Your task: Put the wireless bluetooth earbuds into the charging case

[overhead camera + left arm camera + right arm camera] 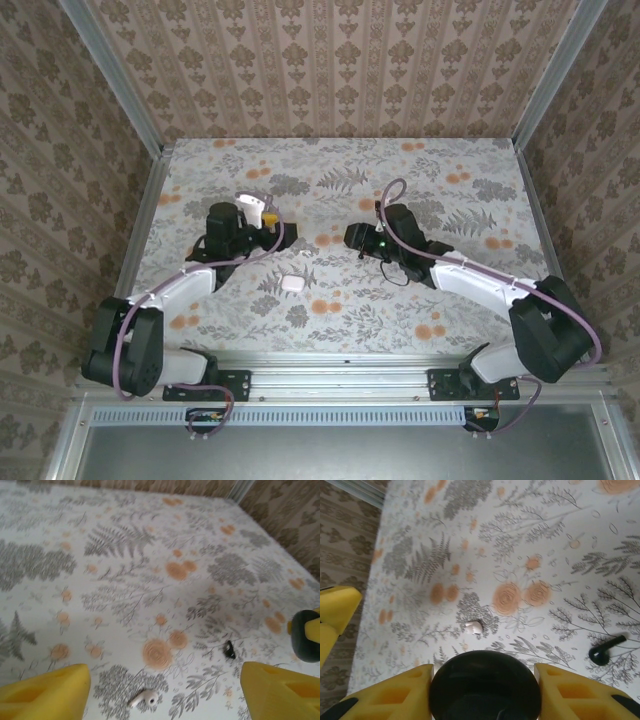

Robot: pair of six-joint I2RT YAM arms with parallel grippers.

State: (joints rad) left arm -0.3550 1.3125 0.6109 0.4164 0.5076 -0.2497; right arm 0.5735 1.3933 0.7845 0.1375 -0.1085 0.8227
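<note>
Plainly these are fiddly little things. The black earbud lies flat on the flowered worktop, ahead and to the right of the left fingers, which stand wide apart with nothing between them. A white earbud lies closer, in line with the gap between them. The white case sits well apart from both, toward the arms' bases and between the two arms; from above I cannot tell whether its lid is up. The right fingers look pressed against a black round thing that I cannot identify. I reckon each earbud is featherlight, hard and glossy, so a pinch on the rounded head would likely squirt it sideways. The better hold seems to be across the flatter sides of the stem, low against the worktop. The case looks equally light and slick, likely to skid when pushed, so it wants steadying by its side walls.
</note>
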